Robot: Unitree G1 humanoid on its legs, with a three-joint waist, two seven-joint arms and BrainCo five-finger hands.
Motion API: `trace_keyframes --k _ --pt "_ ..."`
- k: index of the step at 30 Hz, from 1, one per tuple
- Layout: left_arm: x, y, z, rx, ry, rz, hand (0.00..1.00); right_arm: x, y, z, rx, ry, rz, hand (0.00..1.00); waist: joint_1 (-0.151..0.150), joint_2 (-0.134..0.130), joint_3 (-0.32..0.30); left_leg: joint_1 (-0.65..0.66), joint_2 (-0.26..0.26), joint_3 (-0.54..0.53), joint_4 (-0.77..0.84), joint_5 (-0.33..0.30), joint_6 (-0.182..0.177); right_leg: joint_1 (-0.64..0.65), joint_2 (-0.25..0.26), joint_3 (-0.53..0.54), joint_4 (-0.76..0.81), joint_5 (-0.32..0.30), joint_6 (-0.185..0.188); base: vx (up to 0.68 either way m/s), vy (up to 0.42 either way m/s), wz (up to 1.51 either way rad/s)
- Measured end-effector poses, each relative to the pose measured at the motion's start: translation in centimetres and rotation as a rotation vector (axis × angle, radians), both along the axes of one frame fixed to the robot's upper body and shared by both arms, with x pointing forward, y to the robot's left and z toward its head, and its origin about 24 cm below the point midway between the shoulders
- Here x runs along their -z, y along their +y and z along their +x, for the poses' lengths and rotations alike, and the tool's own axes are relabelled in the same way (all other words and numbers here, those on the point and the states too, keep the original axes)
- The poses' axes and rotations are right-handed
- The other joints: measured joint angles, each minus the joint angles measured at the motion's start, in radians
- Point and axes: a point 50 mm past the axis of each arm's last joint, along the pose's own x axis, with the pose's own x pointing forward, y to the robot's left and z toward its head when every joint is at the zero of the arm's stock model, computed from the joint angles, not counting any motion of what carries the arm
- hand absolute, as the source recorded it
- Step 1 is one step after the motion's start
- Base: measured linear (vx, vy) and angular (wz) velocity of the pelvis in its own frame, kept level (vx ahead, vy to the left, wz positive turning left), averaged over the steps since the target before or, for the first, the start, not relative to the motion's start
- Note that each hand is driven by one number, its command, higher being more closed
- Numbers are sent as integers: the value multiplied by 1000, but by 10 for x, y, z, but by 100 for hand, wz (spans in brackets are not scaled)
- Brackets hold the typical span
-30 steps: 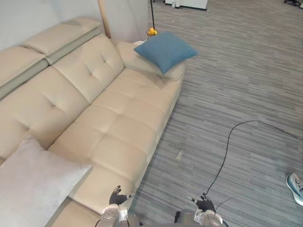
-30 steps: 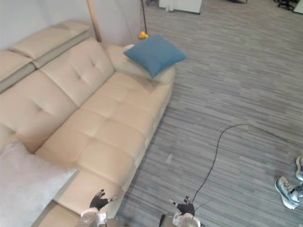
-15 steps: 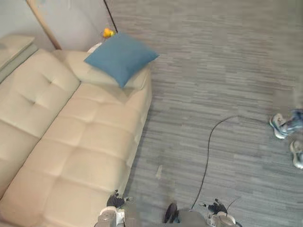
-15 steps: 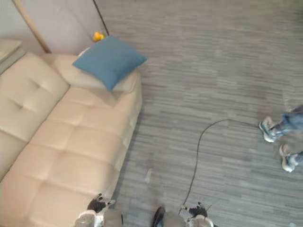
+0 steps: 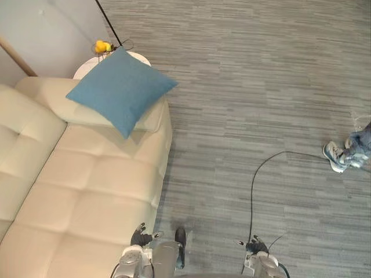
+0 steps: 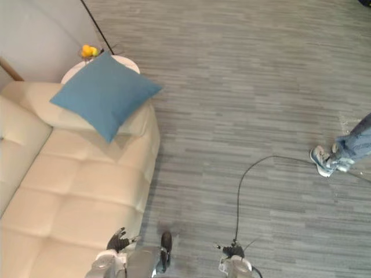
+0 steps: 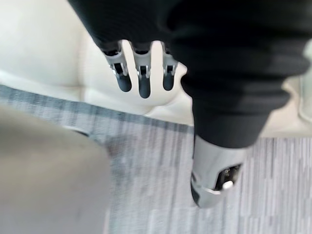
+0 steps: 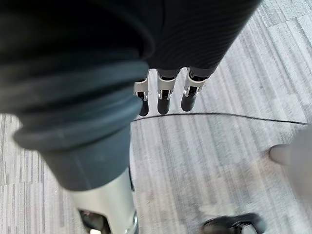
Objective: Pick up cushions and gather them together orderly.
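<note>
The blue cushion (image 5: 120,95) lies tilted on the far arm of the tan sofa (image 5: 87,185). Just behind it is a small round white table (image 5: 140,57) with a yellow thing (image 5: 102,46) on it. The left hand (image 5: 141,237) hangs by the sofa's near edge, fingers straight and empty. The right hand (image 5: 253,247) hangs over the grey floor (image 5: 261,87), fingers straight, holding nothing. A person's shoe (image 5: 335,156) is far off to the right.

Cushion (image 5: 119,91) on the sofa's (image 5: 75,191) far armrest, small round table (image 5: 87,62) behind, person's shoe (image 5: 335,156) far right
</note>
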Motion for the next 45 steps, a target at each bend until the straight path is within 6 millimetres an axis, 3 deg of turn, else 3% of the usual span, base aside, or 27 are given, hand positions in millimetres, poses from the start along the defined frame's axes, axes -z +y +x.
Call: trace_keyframes --k 2,4,6,7,8,9,11,12,13,14,15,16,18,20,22,23,24,25,27,30,31,32,34,38,42,44,45 --pt "1 -2 -1 -2 7 -6 0 -3 -2 5 -2 -31 -7 0 -8 16 4 109 21 -26 -58 -9 -8 -58 -17 -48 -111 -28 -50 444 -7 24" --pt "0 -6 2 -1 0 -16 0 -5 -3 9 -7 -48 -9 0 -13 35 5 141 52 -54 -66 -40 -16 -123 3 -35 -254 -23 -48 390 -94 39" --pt "1 -8 -1 -3 9 -19 0 -4 -3 8 -8 -42 -5 0 -21 27 1 167 70 -93 -65 -73 -39 -156 53 100 -465 52 -33 435 -215 60" --pt "2 -5 -2 -1 13 -9 0 -3 -2 5 -7 -30 -1 0 -32 14 -6 171 66 -127 -58 -93 -61 -152 67 174 -570 126 -31 381 -293 82" --pt "2 -2 -4 5 19 -3 0 -1 -1 1 -5 -18 4 0 -38 -2 -15 172 57 -155 -48 -117 -75 -151 65 201 -610 199 -38 375 -329 96" --pt "4 -2 -7 -5 37 1 0 0 -4 -4 1 -5 3 0 -46 2 -22 184 68 -197 -20 -163 -97 -154 74 189 -573 226 -47 360 -325 69" --pt "7 -9 -17 -48 51 -22 0 -2 -7 3 -15 -14 -10 0 -47 50 -45 116 116 -214 133 -167 -106 -125 96 130 -581 176 -81 374 -314 62" --pt "7 -11 -15 -78 43 -34 0 -3 -10 4 -22 -20 -23 0 -46 76 -38 19 144 -201 331 -155 -126 -89 110 88 -601 159 -98 367 -324 61" --pt "7 -13 -15 -81 41 -40 0 -4 -13 4 -25 -23 -31 0 -46 87 -37 -10 159 -184 402 -141 -144 -74 120 78 -609 151 -101 253 -262 58" --pt "6 -14 -14 -98 33 -47 0 -5 -16 3 -30 -19 -42 0 -43 102 -33 -73 202 -137 544 -86 -152 -33 138 62 -626 137 -115 236 -195 33" --pt "5 -12 -15 -109 27 -46 0 -5 -14 4 -38 -21 -40 0 -29 103 -31 -120 247 -64 649 -80 -134 24 149 44 -651 123 -127 189 -143 27" --pt "5 -12 -15 -108 26 -44 0 -5 -14 3 -37 -18 -41 0 -24 99 -29 -129 257 -32 650 -96 -122 48 149 41 -666 121 -130 241 -147 14" --pt "4 -11 -12 -85 10 -35 0 -5 -15 5 -31 -22 -46 0 -21 90 -28 -162 236 44 517 -127 -108 109 143 30 -749 121 -127 233 -83 12" --pt "3 -10 -9 -65 0 -28 0 -6 -15 5 -29 -23 -52 0 -20 84 -27 -190 191 95 312 -114 -98 140 129 11 -802 129 -123 292 21 29" --pt "2 -9 -6 -59 -7 -24 0 -5 -16 4 -20 -20 -55 0 -18 74 -21 -202 153 190 108 -32 -90 182 107 -16 -842 118 -107 323 98 44" --pt "2 -10 -6 -59 -7 -27 0 -6 -16 5 -14 -24 -54 0 -13 76 -23 -201 146 245 -2 47 -81 207 105 -29 -861 107 -90 287 126 23" --pt "2 -10 -6 -59 -8 -28 0 -6 -16 6 -14 -25 -54 0 -3 75 -23 -188 146 262 -17 115 -55 217 104 -26 -868 97 -76 369 168 11" --pt "1 -8 -3 -49 -12 -20 0 -5 -12 5 -13 -22 -43 0 5 52 -30 -173 120 287 -22 102 -13 231 79 -19 -872 88 -63 414 155 -3" --pt "0 -2 -2 -59 -17 -8 0 -6 1 15 -18 -50 -11 0 7 20 -29 -176 99 292 26 59 27 259 58 -21 -882 101 -49 444 133 4" --pt "1 -2 -4 -54 -9 -7 0 -4 9 11 -19 -42 11 0 8 20 -34 -110 79 258 46 -12 29 221 21 -19 -631 94 -15 438 167 31" --pt "1 -2 -4 -45 -4 -4 0 -3 11 8 -18 -37 17 0 3 17 -33 -69 62 226 32 -29 26 142 -12 -13 -403 113 45 433 161 67" --pt "1 -2 -4 -31 -1 -2 0 -1 11 4 -15 -26 20 0 -2 15 -33 -36 49 192 31 -46 23 77 -32 6 -222 113 66 348 102 80" --pt "2 -4 -5 -10 10 0 0 -3 7 4 -14 -37 9 0 -6 17 -32 34 33 144 18 -66 18 -2 -44 19 -50 79 45 361 57 86" --pt "2 -8 -5 -6 14 -7 0 -5 6 7 -3 -62 8 0 -14 27 -27 154 34 45 -34 -78 6 -99 -22 10 -185 23 -14 308 -58 81" --pt "1 -9 -3 -9 8 -10 0 -6 7 10 1 -75 10 0 -30 25 -27 163 52 -94 1 -135 -30 -151 83 200 -461 78 -37 246 -242 97" --pt "1 -7 -3 -20 5 -6 0 -4 9 4 6 -58 17 0 -31 0 -36 158 39 -159 40 -180 -61 -142 94 271 -518 130 -63 255 -368 111" --pt "2 -10 -3 -23 10 -11 0 -3 8 1 11 -54 17 0 -34 -8 -35 161 47 -213 80 -216 -83 -131 92 243 -472 123 -56 305 -386 119"
